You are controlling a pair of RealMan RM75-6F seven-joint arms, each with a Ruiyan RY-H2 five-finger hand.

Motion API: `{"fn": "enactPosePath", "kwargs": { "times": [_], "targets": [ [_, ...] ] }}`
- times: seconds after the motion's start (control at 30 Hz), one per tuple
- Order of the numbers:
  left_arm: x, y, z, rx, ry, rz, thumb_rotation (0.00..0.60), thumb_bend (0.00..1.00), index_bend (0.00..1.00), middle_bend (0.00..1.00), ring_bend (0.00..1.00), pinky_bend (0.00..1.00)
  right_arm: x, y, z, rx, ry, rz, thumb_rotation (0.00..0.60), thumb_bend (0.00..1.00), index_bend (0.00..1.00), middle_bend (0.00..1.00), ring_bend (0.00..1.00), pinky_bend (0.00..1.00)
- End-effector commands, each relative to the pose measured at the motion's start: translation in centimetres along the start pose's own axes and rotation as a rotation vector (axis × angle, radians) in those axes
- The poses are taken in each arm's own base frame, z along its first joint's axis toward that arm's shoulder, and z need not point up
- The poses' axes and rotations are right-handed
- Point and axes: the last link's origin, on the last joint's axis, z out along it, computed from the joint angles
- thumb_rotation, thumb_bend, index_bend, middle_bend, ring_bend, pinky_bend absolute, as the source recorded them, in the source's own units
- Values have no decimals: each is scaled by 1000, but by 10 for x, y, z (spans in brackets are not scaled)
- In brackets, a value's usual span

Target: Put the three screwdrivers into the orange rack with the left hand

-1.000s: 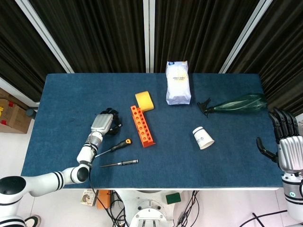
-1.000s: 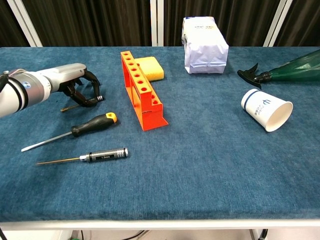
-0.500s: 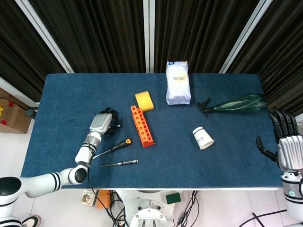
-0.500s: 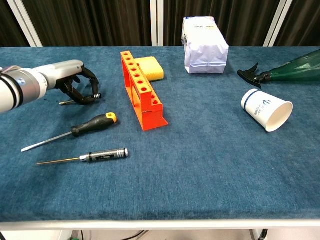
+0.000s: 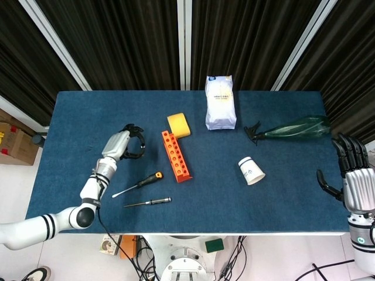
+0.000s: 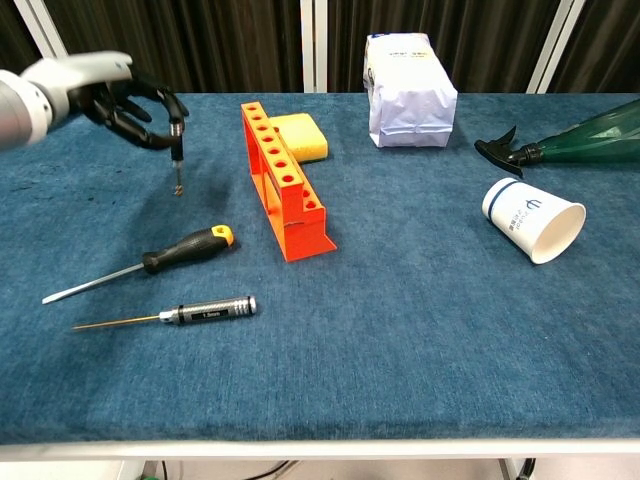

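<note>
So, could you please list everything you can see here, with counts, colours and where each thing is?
Table: one, blue cloth top.
Rack: one, orange, centre-left, holes empty.
Screwdrivers: three. One with a black and orange handle and one with a dark and silver handle lie near the front left; a small one hangs tip-down from the left hand.
Sponge: one, yellow, behind the rack.
Bag: one, white, at the back.
Spray bottle: one, green with black nozzle, lying at the right.
Paper cup: one, white, on its side at the right.
Left hand: raised, fingers pinching the small screwdriver.
Right hand: off the right edge, holding nothing.
</note>
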Motion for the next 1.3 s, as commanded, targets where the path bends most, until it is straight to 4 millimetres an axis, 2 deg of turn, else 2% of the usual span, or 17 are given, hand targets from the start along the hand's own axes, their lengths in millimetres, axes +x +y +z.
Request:
{"fn": "enactPosePath", "kwargs": {
  "times": [0.03,0.4,0.87,1.0,1.3],
  "targets": [
    [19,9,-1,-47,23,-95,599,338,569,219,59,159,0,-1,0,2,1,0,600,402,0,0,0,0],
    [31,42,3,-153,34,-162,599,338,587,219,59,158,2,-1,-1,0,9,1,600,402,0,0,0,0],
    [31,104,25,-206,-1,-128,600,338,604,219,59,159,6,1,0,-3,18,2,600,402,0,0,0,0],
    [27,109,26,-191,-14,-132,600,337,611,221,59,159,6,3,0,-5,18,5,600,402,0,0,0,0],
    [22,99,26,-157,-19,-123,600,338,611,221,59,159,7,9,-2,-18,16,1,600,402,0,0,0,0]
  ]
}}
